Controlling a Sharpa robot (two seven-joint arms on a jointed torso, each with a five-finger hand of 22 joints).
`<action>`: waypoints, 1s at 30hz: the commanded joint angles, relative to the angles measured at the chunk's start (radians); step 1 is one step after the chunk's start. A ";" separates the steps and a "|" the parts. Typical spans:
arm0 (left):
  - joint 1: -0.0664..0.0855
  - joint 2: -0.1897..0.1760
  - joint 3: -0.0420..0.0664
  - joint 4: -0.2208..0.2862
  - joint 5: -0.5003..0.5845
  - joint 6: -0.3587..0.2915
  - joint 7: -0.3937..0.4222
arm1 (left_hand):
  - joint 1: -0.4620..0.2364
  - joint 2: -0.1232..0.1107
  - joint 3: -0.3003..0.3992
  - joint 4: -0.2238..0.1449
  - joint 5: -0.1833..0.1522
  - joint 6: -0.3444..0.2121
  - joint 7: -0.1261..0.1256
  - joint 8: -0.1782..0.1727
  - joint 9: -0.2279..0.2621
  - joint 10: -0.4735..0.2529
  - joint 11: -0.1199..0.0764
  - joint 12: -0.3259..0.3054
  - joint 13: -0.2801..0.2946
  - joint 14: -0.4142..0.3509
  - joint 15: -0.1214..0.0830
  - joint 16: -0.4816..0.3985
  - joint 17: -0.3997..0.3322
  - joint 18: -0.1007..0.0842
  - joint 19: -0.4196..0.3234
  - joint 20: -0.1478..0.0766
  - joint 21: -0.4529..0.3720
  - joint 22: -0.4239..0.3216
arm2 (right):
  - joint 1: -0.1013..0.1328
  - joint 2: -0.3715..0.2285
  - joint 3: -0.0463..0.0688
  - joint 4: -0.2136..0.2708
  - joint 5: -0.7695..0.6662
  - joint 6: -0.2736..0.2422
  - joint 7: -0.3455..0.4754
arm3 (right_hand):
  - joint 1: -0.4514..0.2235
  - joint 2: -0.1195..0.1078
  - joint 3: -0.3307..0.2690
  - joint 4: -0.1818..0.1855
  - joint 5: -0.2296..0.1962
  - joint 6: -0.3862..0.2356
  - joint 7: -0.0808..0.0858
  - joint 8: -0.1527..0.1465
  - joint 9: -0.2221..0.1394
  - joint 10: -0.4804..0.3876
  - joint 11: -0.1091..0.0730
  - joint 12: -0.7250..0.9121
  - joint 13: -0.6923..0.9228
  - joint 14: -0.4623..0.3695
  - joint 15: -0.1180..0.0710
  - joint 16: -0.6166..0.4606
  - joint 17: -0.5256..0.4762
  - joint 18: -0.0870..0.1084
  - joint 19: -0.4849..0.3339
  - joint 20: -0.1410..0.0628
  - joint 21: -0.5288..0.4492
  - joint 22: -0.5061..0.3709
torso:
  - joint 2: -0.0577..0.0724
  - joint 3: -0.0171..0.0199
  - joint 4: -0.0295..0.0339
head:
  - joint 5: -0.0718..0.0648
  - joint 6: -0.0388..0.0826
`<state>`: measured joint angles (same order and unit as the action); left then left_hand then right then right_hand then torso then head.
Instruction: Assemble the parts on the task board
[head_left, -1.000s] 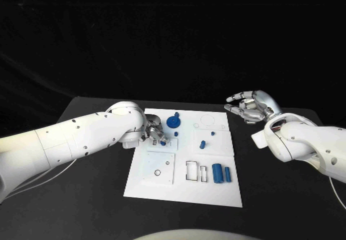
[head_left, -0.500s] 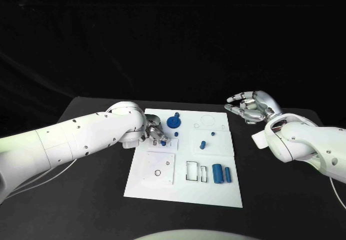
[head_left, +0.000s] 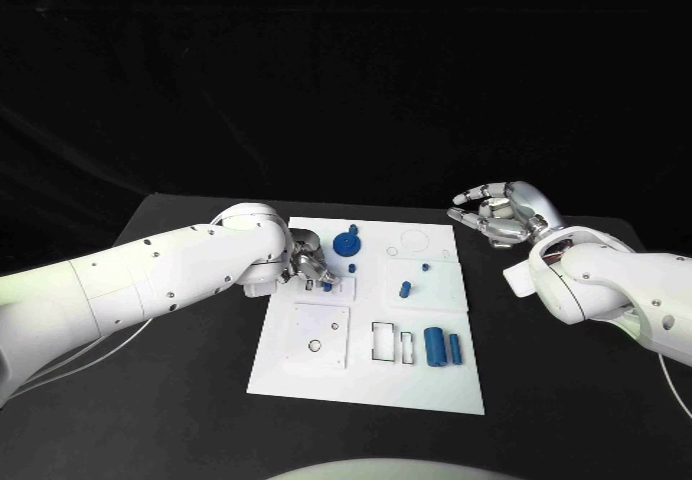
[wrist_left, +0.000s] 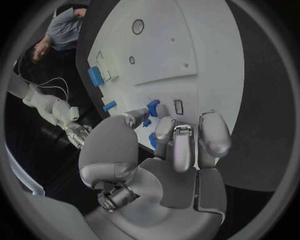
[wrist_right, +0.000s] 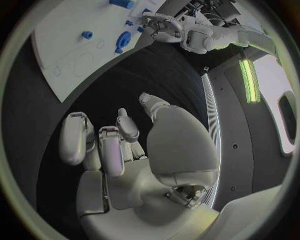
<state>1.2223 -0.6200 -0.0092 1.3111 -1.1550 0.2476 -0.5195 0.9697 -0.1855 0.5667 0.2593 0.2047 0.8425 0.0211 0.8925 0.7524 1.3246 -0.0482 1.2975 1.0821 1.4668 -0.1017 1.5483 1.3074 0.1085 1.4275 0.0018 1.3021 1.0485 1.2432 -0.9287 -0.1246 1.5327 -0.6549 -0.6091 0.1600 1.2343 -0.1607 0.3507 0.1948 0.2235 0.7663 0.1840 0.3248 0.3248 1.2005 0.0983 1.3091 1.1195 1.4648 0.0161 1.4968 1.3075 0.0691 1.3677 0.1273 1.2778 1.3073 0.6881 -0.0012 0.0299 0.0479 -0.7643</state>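
Since the earlier frames almost nothing has shifted: the left robot hand (head_left: 307, 264) has stayed at the left edge of the task board (head_left: 372, 380), and the right robot hand (head_left: 498, 213) has stayed raised at the upper right of the head view, off the board's far right corner.

In the left wrist view the left robot hand (wrist_left: 169, 150) has its fingertips (wrist_left: 154, 107) above the board, near a small blue part (wrist_left: 152, 106) in the view; whether the part is pinched cannot be told. A second small blue piece (wrist_left: 152, 140) shows just beside those fingers.

The right robot hand is clenched loosely, fingers curled in with nothing in them, over the black table (head_left: 577, 400); the right wrist view shows the same curled fingers (wrist_right: 112, 145) above bare table.

The white task board lies in the middle of the head view. A round blue gear-like part (head_left: 346, 243) sits near its upper left, just right of the left hand. A short blue peg (head_left: 405, 290) lies near the centre, with a tiny blue piece (head_left: 426, 267) above it. Two blue cylinders (head_left: 443, 347) lie side by side at the lower right, next to rectangular slots (head_left: 392, 342).
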 joint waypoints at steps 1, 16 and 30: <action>-0.007 0.001 -0.004 0.006 0.001 0.038 -0.002 | 0.011 -0.008 -0.013 0.000 -0.003 0.009 -0.001 -0.004 0.002 0.008 0.000 0.003 0.000 0.093 -0.006 0.005 0.219 -0.011 0.001 -0.005 -0.003 0.002 | -0.001 0.000 0.000 0.000 -0.002 0.010 0.008 | -0.011 0.002 -0.005 0.005 -0.008 -0.003 -0.002 0.006 -0.001 -0.002 0.000 -0.003 -0.001 0.055 0.006 -0.006 0.050 0.012 -0.006 -0.001 -0.005 0.015 | 0.000 -0.0003 0.0009 | -0.001 -0.001; -0.006 -0.022 0.001 0.033 0.004 0.019 -0.002 | 0.015 -0.010 -0.045 0.015 -0.004 0.010 -0.001 -0.005 0.002 0.008 -0.001 0.002 -0.002 0.093 -0.006 0.005 0.219 -0.011 0.001 -0.006 -0.004 0.001 | -0.002 0.001 0.000 -0.003 -0.001 0.008 0.011 | -0.014 0.002 -0.012 0.011 -0.013 -0.003 -0.002 0.007 -0.001 -0.003 0.000 -0.003 -0.002 0.055 0.006 -0.006 0.050 0.013 -0.006 -0.001 -0.007 0.015 | -0.001 -0.0001 0.0010 | 0.002 0.002; 0.007 -0.055 0.071 0.081 0.045 -0.045 0.000 | 0.014 -0.007 -0.081 0.030 0.000 -0.011 0.007 -0.022 -0.002 -0.024 0.006 -0.028 -0.051 0.086 -0.002 -0.005 0.195 -0.008 -0.005 -0.006 -0.015 -0.017 | -0.008 0.006 0.000 -0.013 0.003 0.008 0.016 | -0.018 0.002 -0.018 0.018 -0.015 -0.004 -0.002 0.008 -0.002 -0.003 0.000 -0.004 -0.003 0.055 0.006 -0.007 0.049 0.013 -0.006 -0.001 -0.008 0.014 | 0.000 0.0007 -0.0005 | 0.004 0.012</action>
<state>1.2242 -0.6723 0.0591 1.3892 -1.1358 0.2329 -0.5220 0.9777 -0.1934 0.4890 0.2895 0.2047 0.8356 0.0277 0.8717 0.7513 1.3060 -0.0422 1.2721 1.0344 1.4668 -0.1016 1.5480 1.3074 0.1085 1.4243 -0.0011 1.2885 1.0334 1.2362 -0.9238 -0.1246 1.5202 -0.6509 -0.6095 0.1636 1.2251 -0.1593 0.3355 0.2099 0.2142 0.7663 0.1840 0.3286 0.3250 1.2005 0.0984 1.3091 1.1173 1.4648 0.0161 1.4969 1.3074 0.0691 1.3677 0.1273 1.2741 1.3079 0.6876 -0.0010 0.0298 0.0518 -0.7524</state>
